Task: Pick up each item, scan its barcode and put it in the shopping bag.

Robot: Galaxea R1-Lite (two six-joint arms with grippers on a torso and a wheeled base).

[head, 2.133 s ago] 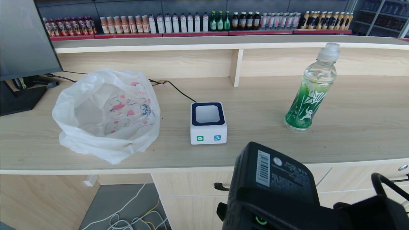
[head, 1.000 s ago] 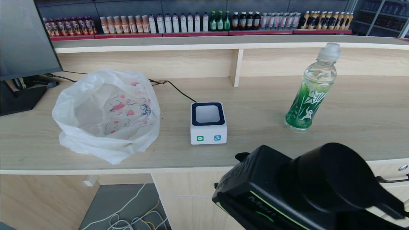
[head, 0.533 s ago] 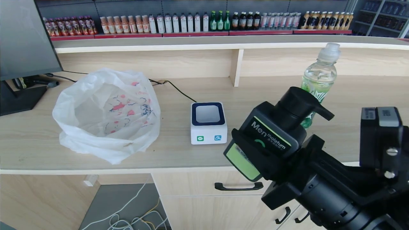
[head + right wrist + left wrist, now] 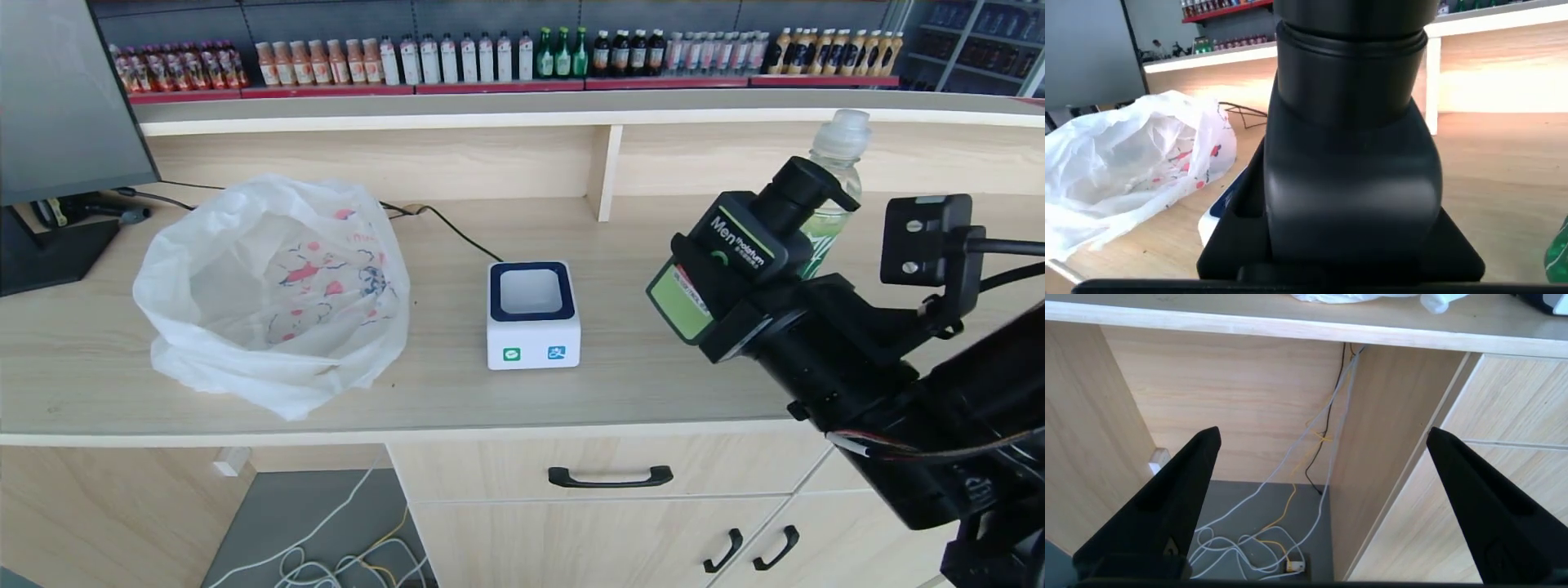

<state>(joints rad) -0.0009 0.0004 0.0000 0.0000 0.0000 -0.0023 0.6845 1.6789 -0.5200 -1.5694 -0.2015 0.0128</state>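
Right gripper [image 4: 729, 322] clamped on the black plastic pump bottle [image 4: 737, 238] — scan step, I'd say — barcode needs facing the white box scanner [image 4: 532, 314]

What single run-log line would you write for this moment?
right gripper: shut on pump bottle, above counter right of scanner | left gripper: open, low before counter | shopping bag: open, left of scanner

The light wooden table [image 4: 637, 245] carries a white scanner [image 4: 532, 314] near its middle; from it, the shopping bag [image 4: 273, 294] lies at 9 o'clock; a green bottle [image 4: 834, 175] stands at 2 o'clock; a black monitor base [image 4: 49, 253] sits at 10 o'clock.
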